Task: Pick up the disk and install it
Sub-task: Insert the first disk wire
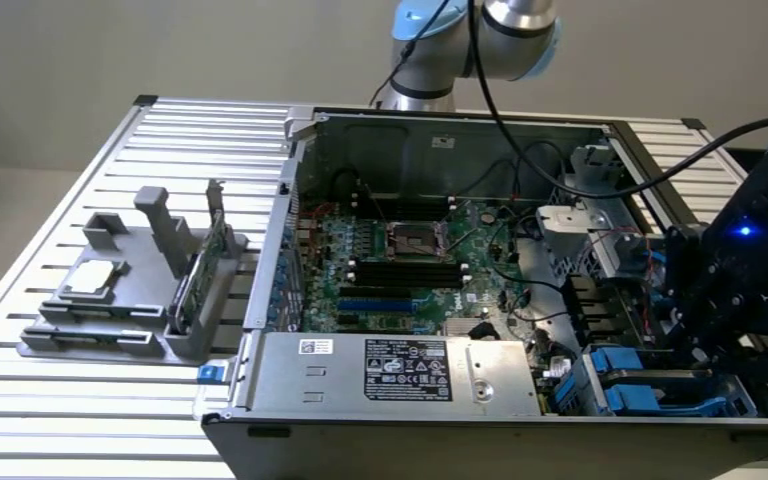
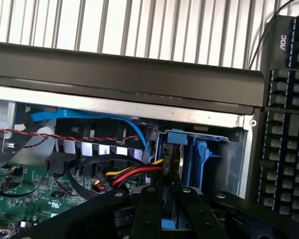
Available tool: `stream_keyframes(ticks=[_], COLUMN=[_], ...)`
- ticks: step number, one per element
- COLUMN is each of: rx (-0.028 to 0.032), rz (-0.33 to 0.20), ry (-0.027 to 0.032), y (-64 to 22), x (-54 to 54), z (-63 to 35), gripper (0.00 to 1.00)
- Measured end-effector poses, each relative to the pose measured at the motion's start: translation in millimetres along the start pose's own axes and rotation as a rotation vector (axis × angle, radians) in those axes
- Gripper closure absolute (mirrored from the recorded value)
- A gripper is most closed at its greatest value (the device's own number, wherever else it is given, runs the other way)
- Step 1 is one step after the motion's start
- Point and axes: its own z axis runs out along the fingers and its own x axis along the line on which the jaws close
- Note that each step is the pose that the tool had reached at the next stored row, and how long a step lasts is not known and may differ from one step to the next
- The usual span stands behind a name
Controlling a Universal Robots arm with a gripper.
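Note:
My gripper [image 2: 169,211] hangs over the blue drive bay [image 1: 631,395] in the near corner of the open computer case [image 1: 491,425], on the exterior view's right. Its two black fingers [image 2: 149,211] stand close together with a thin dark slab with blue plastic pinched between them. That slab is the disk [image 2: 172,158], held on edge, with its far end and a blue rail tab down in the bay beside another blue carrier [image 2: 202,157]. In the exterior view the black gripper body [image 1: 724,300] covers the disk.
Red, yellow and black power wires [image 2: 134,174] and a blue cable [image 2: 89,115] run right beside the bay. The power supply [image 1: 398,370] and motherboard [image 1: 398,255] sit inside the case. A grey fixture [image 1: 117,310] with a chip and a green card stands on the exterior view's left. A keyboard [image 2: 289,124] lies outside the case wall.

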Motion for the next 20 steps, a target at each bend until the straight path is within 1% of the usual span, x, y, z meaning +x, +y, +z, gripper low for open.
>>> stream_keyframes(ticks=[9,16,20], rx=[-0.0004,-0.0005,0.0000], rz=[0.018,0.024,0.027], ry=[-0.0022,-0.0033,-0.0051], y=[1.4,1.1,1.0], x=[-0.1,-0.1,-0.2], z=[0.3,2.9,3.8], gripper=[0.82,0.82,0.82])
